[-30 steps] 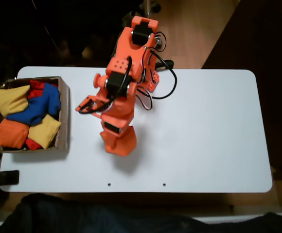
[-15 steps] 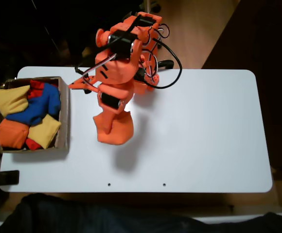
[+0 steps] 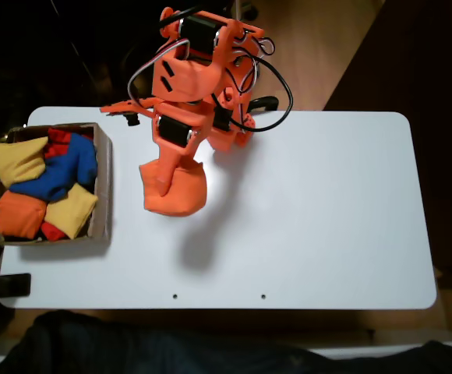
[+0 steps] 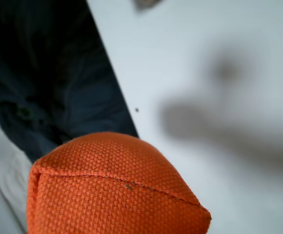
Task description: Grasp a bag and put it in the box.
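Hanging clear of the white table [image 3: 327, 202], the orange bag [image 3: 174, 191] has risen and shifted toward the box [image 3: 101, 187] over the last second; transport stage judged underway. Gripper [image 3: 166, 181]: clenched on the bag's top, its woven corner close under the wrist camera [image 4: 117, 195]. Box already holds yellow, blue and orange beanbags.

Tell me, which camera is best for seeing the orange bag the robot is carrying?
The fixed view is best: it shows the whole bag hanging from the gripper, lifted above the table, right of the box. The wrist view shows its woven cloth and seam up close.
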